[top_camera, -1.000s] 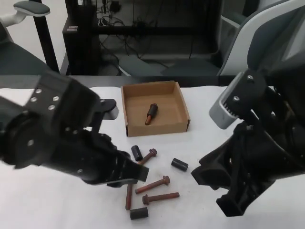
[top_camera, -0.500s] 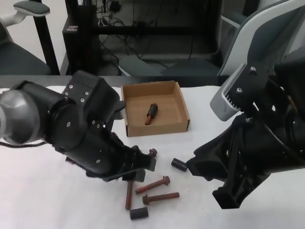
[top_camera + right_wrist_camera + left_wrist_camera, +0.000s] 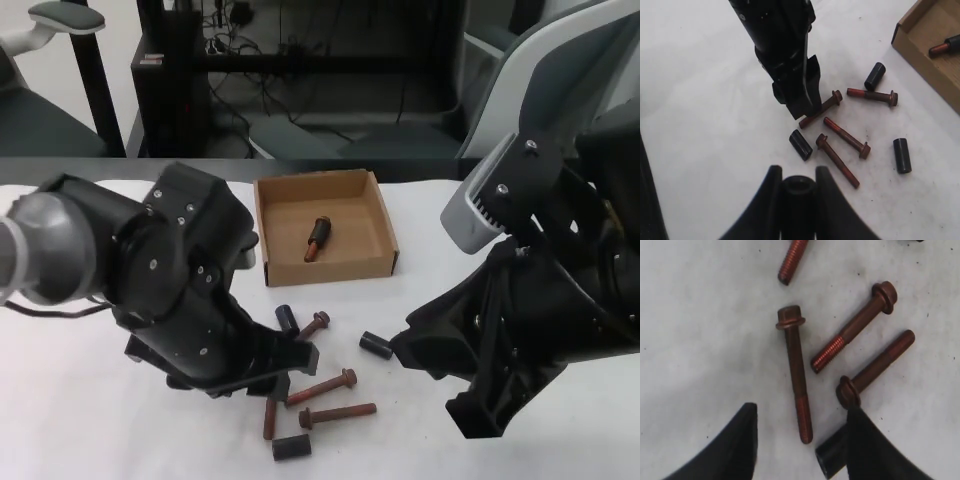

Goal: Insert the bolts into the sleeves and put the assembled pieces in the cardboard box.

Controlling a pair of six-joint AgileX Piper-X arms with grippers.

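left gripper (image 3: 801,414) spread wide, fingers either side of a bolt (image 3: 795,365) lying on the table (image 3: 700,340) | right gripper (image 3: 797,172) clamped on a black sleeve (image 3: 797,195) | one assembled piece (image 3: 318,237) in the box (image 3: 330,266)

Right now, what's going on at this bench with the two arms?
Bolts are being paired with sleeves. The left gripper hangs open low over the bench, its fingers either side of one loose bolt. The right gripper is shut on a black sleeve, off to one side. Three more bolts and three sleeves lie loose, and one assembled piece is already in the cardboard box.
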